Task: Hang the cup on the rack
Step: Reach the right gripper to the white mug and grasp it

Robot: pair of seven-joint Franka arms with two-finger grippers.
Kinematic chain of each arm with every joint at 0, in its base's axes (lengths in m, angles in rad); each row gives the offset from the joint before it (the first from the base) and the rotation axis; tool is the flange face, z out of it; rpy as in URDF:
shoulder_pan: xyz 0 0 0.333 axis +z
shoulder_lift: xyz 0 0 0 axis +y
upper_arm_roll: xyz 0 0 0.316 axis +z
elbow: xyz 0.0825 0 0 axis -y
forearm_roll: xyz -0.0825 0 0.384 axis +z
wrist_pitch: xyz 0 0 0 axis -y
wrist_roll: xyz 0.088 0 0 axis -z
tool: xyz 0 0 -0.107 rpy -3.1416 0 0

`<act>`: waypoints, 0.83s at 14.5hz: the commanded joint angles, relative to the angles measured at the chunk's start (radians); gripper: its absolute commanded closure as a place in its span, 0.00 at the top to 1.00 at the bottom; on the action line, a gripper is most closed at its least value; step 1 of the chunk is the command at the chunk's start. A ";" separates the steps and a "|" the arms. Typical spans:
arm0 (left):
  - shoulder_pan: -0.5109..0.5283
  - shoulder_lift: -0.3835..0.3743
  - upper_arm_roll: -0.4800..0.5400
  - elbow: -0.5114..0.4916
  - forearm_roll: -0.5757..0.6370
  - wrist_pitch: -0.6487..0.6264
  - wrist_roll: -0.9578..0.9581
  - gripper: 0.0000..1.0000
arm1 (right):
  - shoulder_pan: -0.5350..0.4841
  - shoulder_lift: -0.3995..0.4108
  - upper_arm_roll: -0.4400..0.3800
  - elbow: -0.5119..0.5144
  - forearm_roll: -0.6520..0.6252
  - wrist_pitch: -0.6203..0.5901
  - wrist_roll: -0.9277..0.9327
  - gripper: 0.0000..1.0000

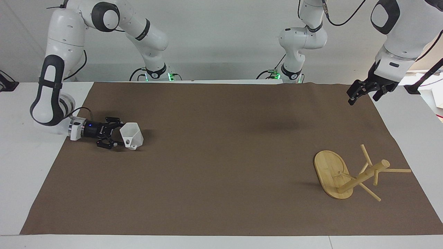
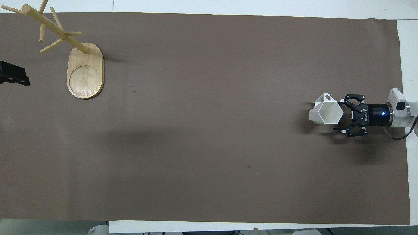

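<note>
A brown mat (image 1: 221,159) covers nearly the whole white table (image 1: 20,166), leaving bare white strips along the two short ends and the edge farthest from the robots.

The rack (image 1: 349,174) stands on the mat near the corner at the left arm's end, toward the edge farthest from the robots. Its oval base (image 2: 85,70) lies flat, its long axis running from the robots' edge to the farthest edge, and the post rises from the end of the base farthest from the robots. Thin pegs (image 2: 50,46) branch off the post in several directions. No cup hangs on it.

The cup (image 1: 131,136) sits upright on the mat near the right arm's end, about midway between the robots' edge and the farthest edge. Its hexagonal mouth (image 2: 330,112) faces up, and its handle block (image 2: 326,97), with the round hole, points toward the farthest edge.

The right gripper (image 1: 114,137) lies low and level just beside the cup, pointing along the table's length toward the left arm's end, fingers spread apart with the tips at the cup's wall. White lettering on its body is too small to read.

The left gripper (image 1: 363,91) waits in the air over the mat's corner nearest the robots at the left arm's end; its fingers are spread wide apart.
</note>
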 commanded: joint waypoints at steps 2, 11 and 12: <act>0.002 -0.017 -0.004 -0.014 0.001 0.003 0.011 1.00 | 0.023 -0.018 0.003 -0.026 0.036 0.026 -0.024 1.00; 0.000 -0.019 -0.004 -0.018 0.002 0.005 0.001 1.00 | 0.063 -0.024 0.003 -0.065 0.057 0.038 -0.092 1.00; -0.001 -0.019 -0.004 -0.020 0.002 0.003 0.010 1.00 | 0.063 -0.024 0.003 -0.069 0.057 0.040 -0.096 1.00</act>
